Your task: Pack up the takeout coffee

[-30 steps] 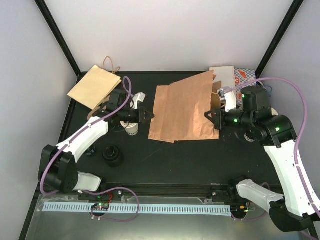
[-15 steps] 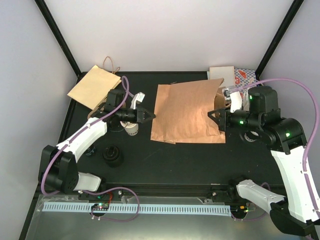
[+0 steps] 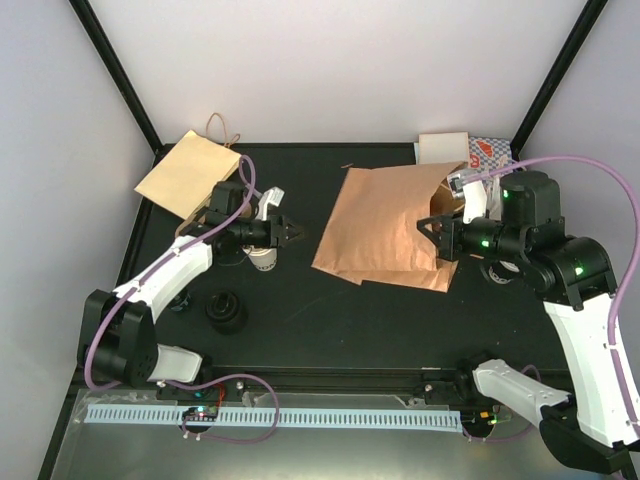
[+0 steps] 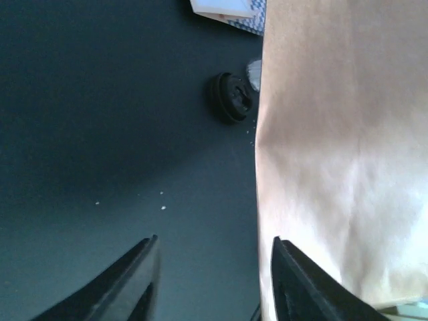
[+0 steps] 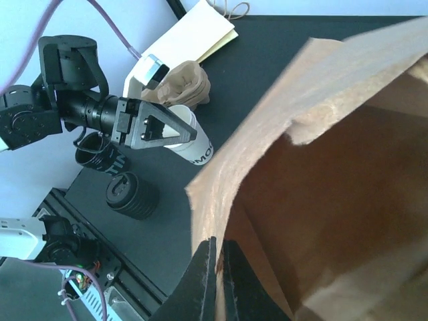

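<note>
Now that your left tool (image 3: pixel 293 232) has parted, empty, your right tool (image 5: pixel 217 253) alone clamps the bag (image 3: pixel 385 220) at 3 o'clock, leaving the cup (image 3: pixel 263 258) unpacked.

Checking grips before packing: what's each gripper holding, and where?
Right gripper pinches the brown paper bag at its open mouth's edge; left gripper is open, holding nothing.

The brown paper bag's left edge has swung rightward above the desk (image 3: pixel 300 310), the bag held up by the right gripper (image 5: pixel 217 247). The left gripper (image 3: pixel 293 233) has parted its jaws, and the bag's left edge now lies clear of it.
</note>
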`<action>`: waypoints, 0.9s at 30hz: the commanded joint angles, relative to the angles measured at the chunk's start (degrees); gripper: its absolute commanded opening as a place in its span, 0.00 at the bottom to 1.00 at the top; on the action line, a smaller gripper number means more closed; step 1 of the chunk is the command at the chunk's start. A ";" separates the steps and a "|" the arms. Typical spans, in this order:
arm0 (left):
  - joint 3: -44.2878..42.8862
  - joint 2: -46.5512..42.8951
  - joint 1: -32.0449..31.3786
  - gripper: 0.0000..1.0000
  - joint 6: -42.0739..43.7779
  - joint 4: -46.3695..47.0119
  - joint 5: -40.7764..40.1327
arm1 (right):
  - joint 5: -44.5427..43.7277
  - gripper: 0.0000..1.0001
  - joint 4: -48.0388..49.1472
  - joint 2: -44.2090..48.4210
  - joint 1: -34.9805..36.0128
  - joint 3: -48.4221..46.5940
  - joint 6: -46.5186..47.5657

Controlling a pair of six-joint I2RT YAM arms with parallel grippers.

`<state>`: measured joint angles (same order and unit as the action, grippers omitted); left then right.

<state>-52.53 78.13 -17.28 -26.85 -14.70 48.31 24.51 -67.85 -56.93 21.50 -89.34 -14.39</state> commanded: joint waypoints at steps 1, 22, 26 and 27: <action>-0.57 -0.74 0.52 0.53 1.22 -2.30 -2.75 | -0.39 0.01 2.60 -0.53 -0.10 -1.09 0.92; -2.71 -5.11 -10.55 0.71 7.94 -10.65 -15.24 | -4.74 0.01 -3.52 -13.04 0.17 -6.16 3.04; -2.58 -5.39 -12.01 0.71 7.38 -10.28 -16.74 | -5.76 0.01 -4.57 -14.91 1.37 -6.52 3.07; -2.78 -6.07 -12.48 0.71 7.27 -10.34 -17.31 | -6.13 0.01 -4.72 -15.30 1.82 -6.45 3.06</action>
<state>-53.87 72.93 -28.53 -20.10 -24.49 34.04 20.12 -71.55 -71.20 21.91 -94.06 -12.01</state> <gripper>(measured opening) 0.707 0.027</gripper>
